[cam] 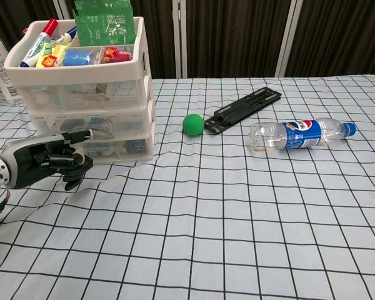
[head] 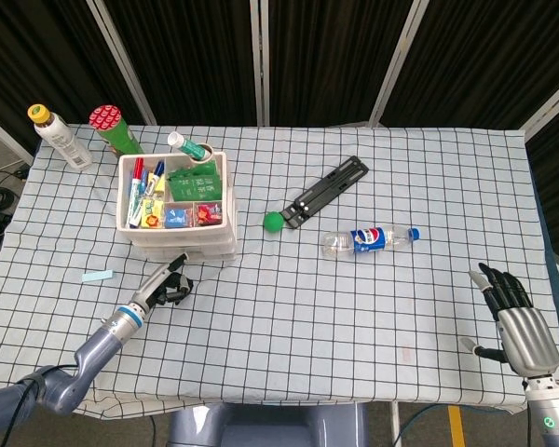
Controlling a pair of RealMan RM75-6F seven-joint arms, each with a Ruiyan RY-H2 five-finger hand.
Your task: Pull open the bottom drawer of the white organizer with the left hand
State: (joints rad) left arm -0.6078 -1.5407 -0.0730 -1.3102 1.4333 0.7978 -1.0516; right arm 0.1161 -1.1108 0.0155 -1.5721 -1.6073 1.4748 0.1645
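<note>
The white organizer (head: 175, 207) (cam: 84, 87) stands at the table's left, three drawers high, with pens and packets in its top tray. Its bottom drawer (cam: 115, 147) looks closed. My left hand (head: 166, 285) (cam: 42, 165) hovers above the cloth just in front of that drawer. Its fingers (cam: 75, 135) are curled in, and the upper fingertip reaches the middle drawer's front. Whether it hooks the lip I cannot tell. My right hand (head: 515, 321) hangs at the table's front right edge, fingers apart and holding nothing.
A green ball (head: 274, 221) (cam: 193, 124), a black bracket (head: 324, 191) (cam: 244, 109) and a lying Pepsi bottle (head: 368, 239) (cam: 300, 134) are right of the organizer. Two bottles (head: 60, 138) and a green can (head: 112, 128) stand at the back left. A blue slip (head: 97, 276) lies near the left edge.
</note>
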